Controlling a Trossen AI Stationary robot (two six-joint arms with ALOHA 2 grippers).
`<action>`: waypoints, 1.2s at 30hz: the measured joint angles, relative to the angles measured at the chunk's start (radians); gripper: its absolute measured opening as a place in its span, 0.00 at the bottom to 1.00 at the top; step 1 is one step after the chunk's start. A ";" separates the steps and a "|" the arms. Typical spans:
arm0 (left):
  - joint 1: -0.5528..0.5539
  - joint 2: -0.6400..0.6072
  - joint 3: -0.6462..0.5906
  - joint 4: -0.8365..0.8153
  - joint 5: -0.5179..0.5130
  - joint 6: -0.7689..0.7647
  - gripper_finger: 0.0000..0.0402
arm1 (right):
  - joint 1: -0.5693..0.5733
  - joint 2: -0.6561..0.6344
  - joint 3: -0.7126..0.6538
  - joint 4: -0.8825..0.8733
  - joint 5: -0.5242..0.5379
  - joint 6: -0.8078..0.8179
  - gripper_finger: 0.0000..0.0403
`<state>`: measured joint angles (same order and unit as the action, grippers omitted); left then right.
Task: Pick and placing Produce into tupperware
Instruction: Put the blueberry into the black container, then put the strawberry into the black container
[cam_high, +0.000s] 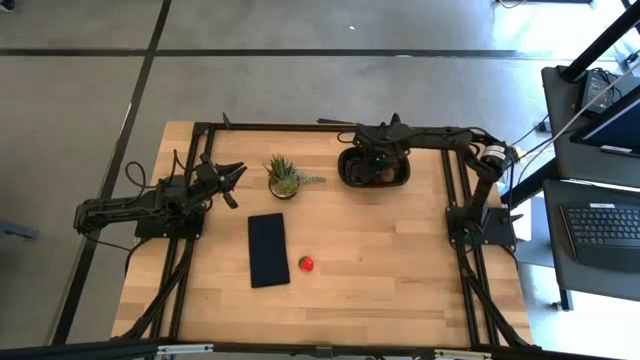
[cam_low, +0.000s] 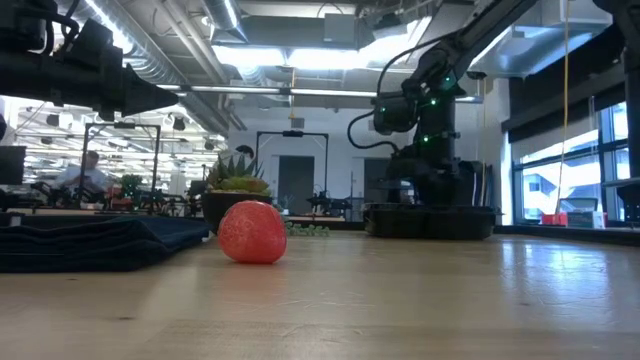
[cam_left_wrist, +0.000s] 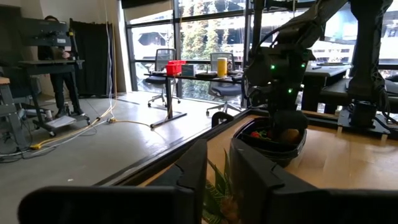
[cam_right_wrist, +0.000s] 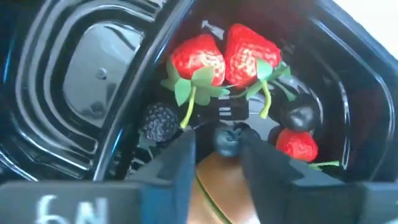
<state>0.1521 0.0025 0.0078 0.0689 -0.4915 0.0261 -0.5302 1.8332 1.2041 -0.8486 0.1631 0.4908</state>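
A: Where is the right end effector (cam_right_wrist: 214, 163) working?

B: It is hovering inside the tupperware (cam_high: 373, 168), fingers parted, gripping nothing. Three strawberries (cam_right_wrist: 224, 59), dark berries and a brownish piece are lying beneath it.

A: And the left end effector (cam_high: 232, 182)?

B: It is waiting near the potted plant (cam_high: 284, 176), fingers parted, empty.

A: Risk?

B: One red fruit (cam_high: 306, 263) is sitting on the surface beside the dark pad (cam_high: 268, 249). Being rounded, it is likely to roll away under an off-centre grasp.
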 joint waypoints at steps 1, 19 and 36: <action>0.000 0.000 0.000 0.000 0.000 0.000 0.16 | 0.000 0.000 0.000 0.001 0.000 -0.001 0.35; 0.000 0.000 0.001 0.111 0.124 0.009 0.22 | 0.014 -0.278 0.001 -0.003 0.006 0.029 0.76; -0.065 0.159 0.095 0.138 0.607 0.117 0.39 | 0.316 -0.484 0.001 -0.160 0.132 0.093 0.76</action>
<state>0.0872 0.1616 0.1032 0.2064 0.1158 0.1427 -0.2144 1.3495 1.2056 -1.0084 0.2953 0.5837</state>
